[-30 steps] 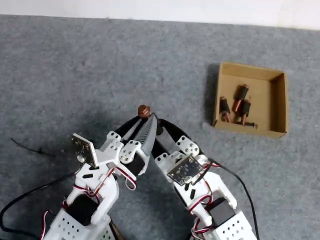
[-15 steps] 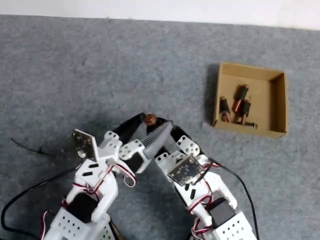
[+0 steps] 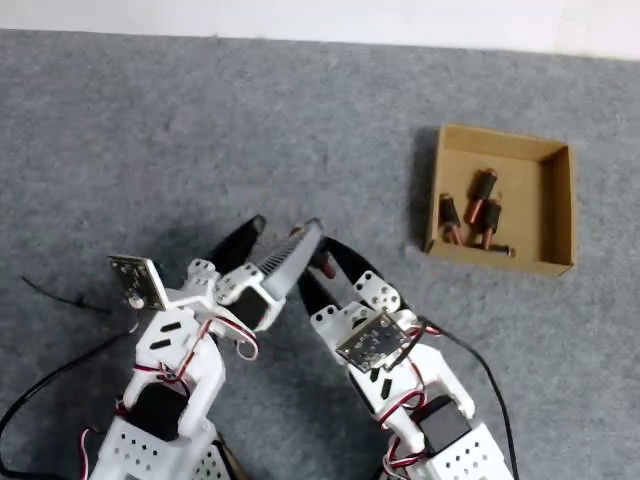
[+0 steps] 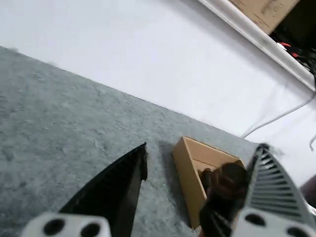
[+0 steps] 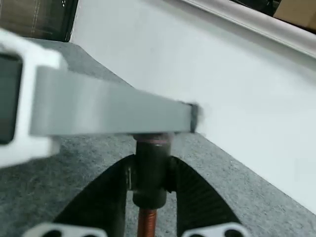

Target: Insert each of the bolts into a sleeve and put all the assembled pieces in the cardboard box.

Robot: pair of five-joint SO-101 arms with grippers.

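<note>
Grey felt worktop (image 3: 200, 130) carries both arms: the left claw (image 3: 287, 222) has let go and drawn back, fingers apart; the right claw (image 5: 151, 165) alone clamps the black sleeve with copper bolt (image 4: 226, 180), probably next for the brown cardboard box (image 3: 560, 210).

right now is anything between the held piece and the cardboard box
Nothing visible: bare carpet lies between the assembled piece and the cardboard box. The grey finger of the left gripper sits beside it, on the far side.
</note>
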